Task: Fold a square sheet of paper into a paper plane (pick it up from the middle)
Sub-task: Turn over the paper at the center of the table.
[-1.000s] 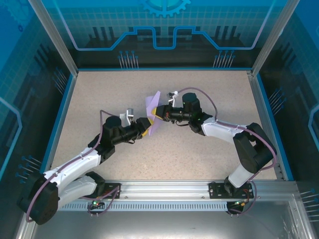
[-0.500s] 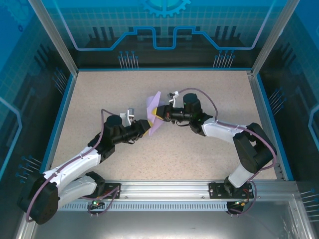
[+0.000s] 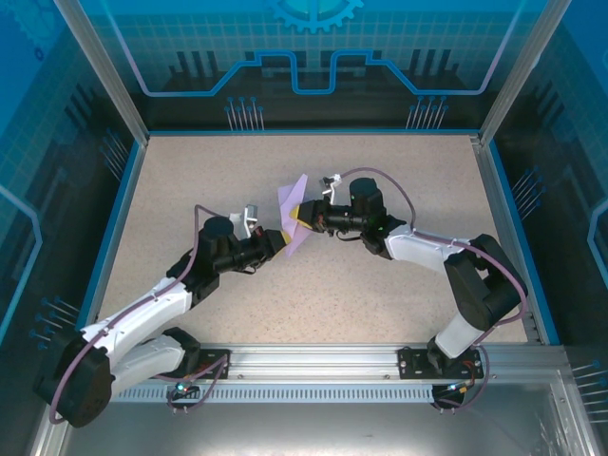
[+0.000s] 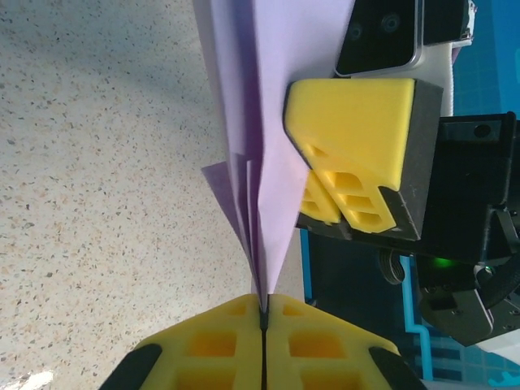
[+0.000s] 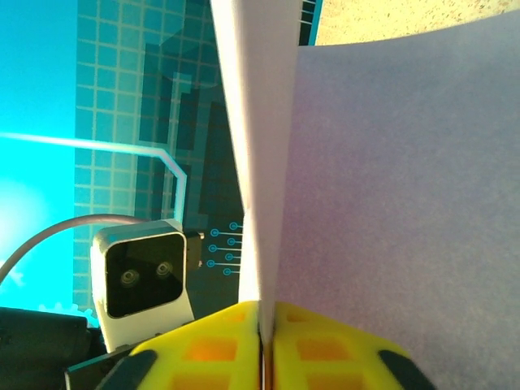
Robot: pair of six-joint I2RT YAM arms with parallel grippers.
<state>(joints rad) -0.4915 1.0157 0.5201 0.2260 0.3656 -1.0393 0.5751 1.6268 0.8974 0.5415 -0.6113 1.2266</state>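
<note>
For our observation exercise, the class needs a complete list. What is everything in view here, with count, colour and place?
folded sheet of paper: one, lavender, held between both arms over the table's middle
table: one, speckled beige, beneath everything
enclosure walls: three, blue and patterned, at the left, back and right
rail: one, silver, along the near edge
left arm: one, black and white, reaching from near left
right arm: one, black and white, reaching from near right
left jaws: yellow pads, shut on the paper's lower tip
right jaws: yellow pads, shut on the paper's right side
</note>
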